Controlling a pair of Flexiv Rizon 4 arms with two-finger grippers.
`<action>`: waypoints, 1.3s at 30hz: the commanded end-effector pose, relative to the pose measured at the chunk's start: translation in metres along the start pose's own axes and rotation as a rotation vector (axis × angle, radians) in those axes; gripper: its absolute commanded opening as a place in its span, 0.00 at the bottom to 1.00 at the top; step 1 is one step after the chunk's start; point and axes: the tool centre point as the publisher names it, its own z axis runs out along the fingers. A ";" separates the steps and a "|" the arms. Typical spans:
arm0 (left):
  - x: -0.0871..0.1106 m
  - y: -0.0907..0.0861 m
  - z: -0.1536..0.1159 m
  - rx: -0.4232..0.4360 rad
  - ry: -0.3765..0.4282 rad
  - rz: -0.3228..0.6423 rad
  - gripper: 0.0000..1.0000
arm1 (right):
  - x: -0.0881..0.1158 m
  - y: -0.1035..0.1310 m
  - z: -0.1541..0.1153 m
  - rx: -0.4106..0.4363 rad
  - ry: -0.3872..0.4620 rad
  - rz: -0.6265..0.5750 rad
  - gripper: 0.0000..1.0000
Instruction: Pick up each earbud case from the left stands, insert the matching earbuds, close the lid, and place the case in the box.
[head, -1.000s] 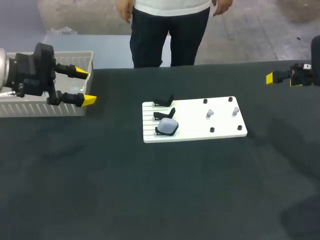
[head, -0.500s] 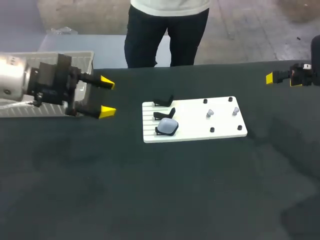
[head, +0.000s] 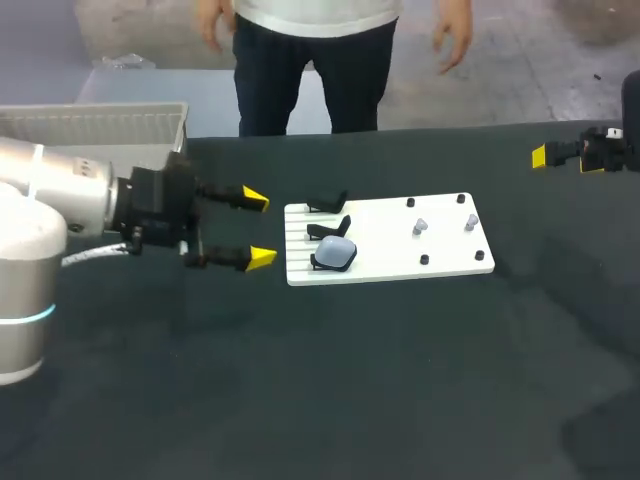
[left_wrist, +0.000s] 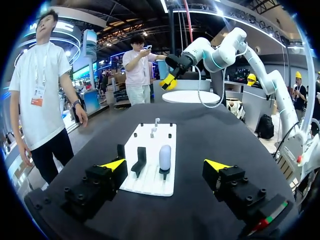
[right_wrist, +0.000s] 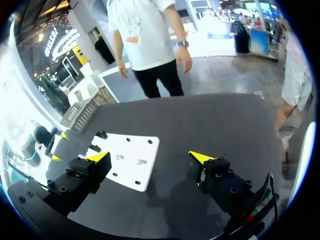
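With my left tool (head: 258, 229) spread and empty just beside the white board (head: 390, 252), whose corner stand nearest it holds the earbud case (head: 337, 253), I fear a finger may catch the board's edge or the empty stand (head: 330, 229) and topple the case.

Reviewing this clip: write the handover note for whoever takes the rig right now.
Left pincer: open, empty, just left of the white board.
Right pincer: open, empty, at the table's far right.
Of three stands, only the front one holds an earbud case.
Two earbuds rest on the board.
Box contents not visible.
Left to do: grasp that case, insert earbuds, close lid, box it.
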 end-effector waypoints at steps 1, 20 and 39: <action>0.003 0.007 0.022 0.015 0.022 -0.015 1.00 | 0.000 -0.001 0.001 -0.002 0.000 -0.001 1.00; 0.008 0.007 0.030 0.012 0.020 -0.018 1.00 | 0.000 -0.001 0.001 -0.002 0.000 -0.001 1.00; 0.023 0.003 0.070 0.018 0.035 0.000 1.00 | 0.000 -0.001 0.001 -0.002 0.000 -0.001 1.00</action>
